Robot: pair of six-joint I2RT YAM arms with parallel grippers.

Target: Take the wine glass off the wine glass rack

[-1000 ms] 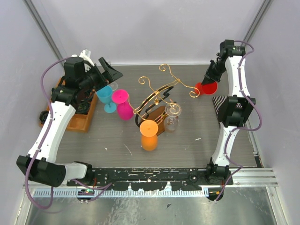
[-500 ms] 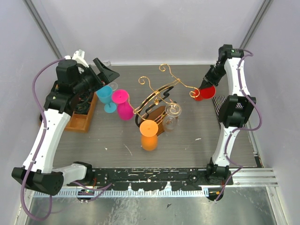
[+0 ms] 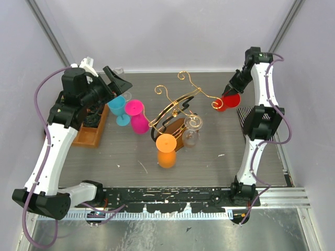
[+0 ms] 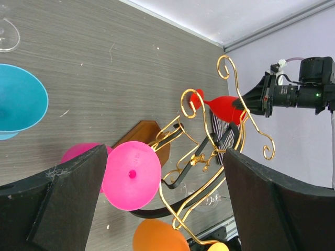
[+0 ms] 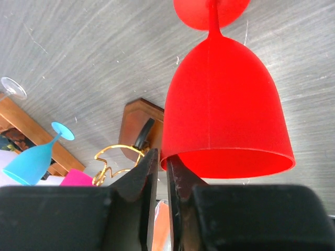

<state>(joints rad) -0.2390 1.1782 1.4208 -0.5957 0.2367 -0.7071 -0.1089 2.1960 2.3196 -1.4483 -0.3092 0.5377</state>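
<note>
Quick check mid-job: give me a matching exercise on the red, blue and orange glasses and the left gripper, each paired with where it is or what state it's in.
Things:
1. red glass
2. blue glass
3. orange glass
4. left gripper

Places or states:
A. open, holding nothing
B. lowest of the glasses in the top view
C. pinched at the rim by the right gripper
D. between the tray and the pink glass

Pairs: 1-C, 2-D, 3-B, 4-A
</note>
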